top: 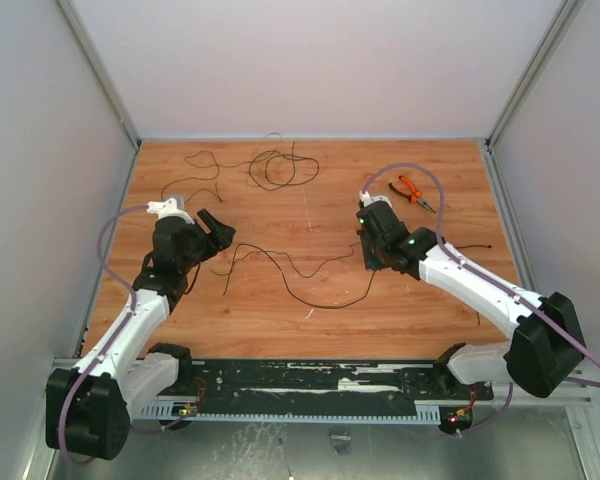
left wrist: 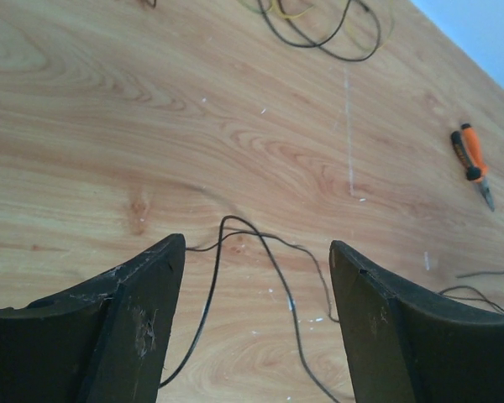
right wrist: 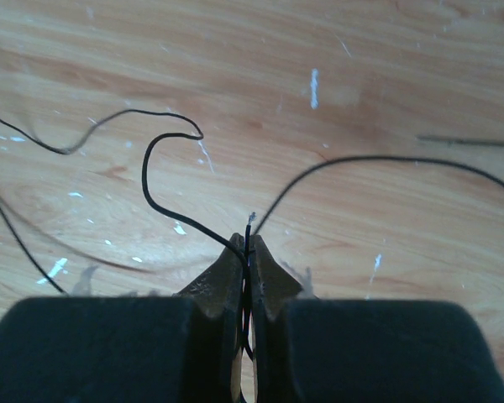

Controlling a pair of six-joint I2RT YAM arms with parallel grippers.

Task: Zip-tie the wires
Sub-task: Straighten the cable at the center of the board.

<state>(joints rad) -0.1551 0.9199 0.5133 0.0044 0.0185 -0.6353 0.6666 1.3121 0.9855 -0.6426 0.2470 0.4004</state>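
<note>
1 side's sorted: right gripper (right wrist: pixel 246 252) is clenched on the thin black floppy wires (right wrist: pixel 144 180). Left gripper (left wrist: pixel 257 243) gapes empty, so I'd centre it over a strand before closing.

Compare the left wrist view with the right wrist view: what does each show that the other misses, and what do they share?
Only the left wrist view shows the orange-handled pliers, lying far off to the right, and the left gripper, open and holding nothing. Only the right wrist view shows the right gripper, shut on strands of the thin black wires. Both show loose wire strands lying on the scratched wood-grain tabletop.
</note>
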